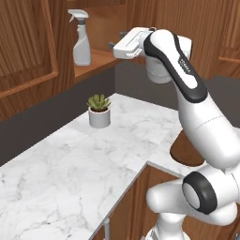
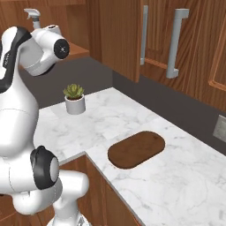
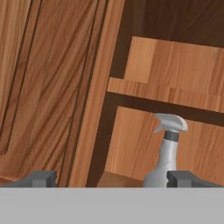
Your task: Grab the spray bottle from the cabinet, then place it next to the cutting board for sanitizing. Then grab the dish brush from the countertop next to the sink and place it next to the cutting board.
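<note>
Wood-lined cabinet (image 1: pixel 101 56), door swung open; left base view. Bottle (image 1: pixel 81 39) stands upright at the front left corner of the shelf. Gripper (image 1: pixel 115 46) hangs level with the shelf, to the bottle's right and apart from it; fingers hidden behind the hand, spread not readable. Step in hand, by my reading: reach for the bottle. Best done by shifting left until the body sits between the fingers, then closing low on the wide base, not the thin neck.

Right base view. Bottle's spray head (image 2: pixel 32 14) shows above the arm. Board (image 2: pixel 137 148), dark oval, lies near the counter's front edge by the inner corner; potted plant (image 2: pixel 74 99) stands toward the back.

Hand view. 2 fingertips (image 3: pixel 40 178) set wide apart, released, nothing between. Bottle (image 3: pixel 167 153) sits just by the right tip, off centre. Translucent pale grey, flared base, narrow neck, dark collar, grey-white trigger head. Light and top-heavy, likely to tip if nudged.
</note>
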{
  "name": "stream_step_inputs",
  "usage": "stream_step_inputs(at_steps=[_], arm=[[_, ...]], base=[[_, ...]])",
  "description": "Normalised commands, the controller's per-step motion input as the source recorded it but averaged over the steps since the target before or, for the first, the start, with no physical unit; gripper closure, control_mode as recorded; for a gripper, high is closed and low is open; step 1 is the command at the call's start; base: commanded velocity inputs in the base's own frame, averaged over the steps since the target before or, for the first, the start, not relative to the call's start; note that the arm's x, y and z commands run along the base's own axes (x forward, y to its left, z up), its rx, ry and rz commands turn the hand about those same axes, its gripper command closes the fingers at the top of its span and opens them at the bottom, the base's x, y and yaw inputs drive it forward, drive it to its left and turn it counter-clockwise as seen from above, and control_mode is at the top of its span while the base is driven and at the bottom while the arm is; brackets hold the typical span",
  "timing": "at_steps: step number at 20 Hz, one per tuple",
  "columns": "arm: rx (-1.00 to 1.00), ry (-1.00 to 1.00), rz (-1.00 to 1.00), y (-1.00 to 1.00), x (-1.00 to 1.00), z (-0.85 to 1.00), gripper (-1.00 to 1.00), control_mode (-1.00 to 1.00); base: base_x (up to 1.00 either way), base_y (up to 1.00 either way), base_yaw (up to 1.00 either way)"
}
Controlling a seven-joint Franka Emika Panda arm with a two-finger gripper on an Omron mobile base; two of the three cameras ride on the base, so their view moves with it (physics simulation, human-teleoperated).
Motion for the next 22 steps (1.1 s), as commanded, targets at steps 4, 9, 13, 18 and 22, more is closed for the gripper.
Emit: stream_step_inputs(at_steps=[4, 9, 13, 18, 22], arm=[[0.00, 0.00, 0.00, 0.00, 0.00, 0.00, -1.00, -1.00], [0.01, 0.01, 0.00, -0.02, 0.00, 0.00, -1.00, -1.00], [0.06, 0.05, -0.04, -0.18, 0.00, 0.00, -1.00, -1.00], [0.01, 0.07, -0.16, -0.02, 0.08, 0.00, -1.00, -1.00], [0.00, 0.07, -0.13, 0.00, 0.26, 0.00, -1.00, -1.00]], base=[[0.00, 0.00, 0.00], [0.00, 0.00, 0.00], [0.00, 0.00, 0.00], [0.00, 0.00, 0.00], [0.00, 0.00, 0.00]])
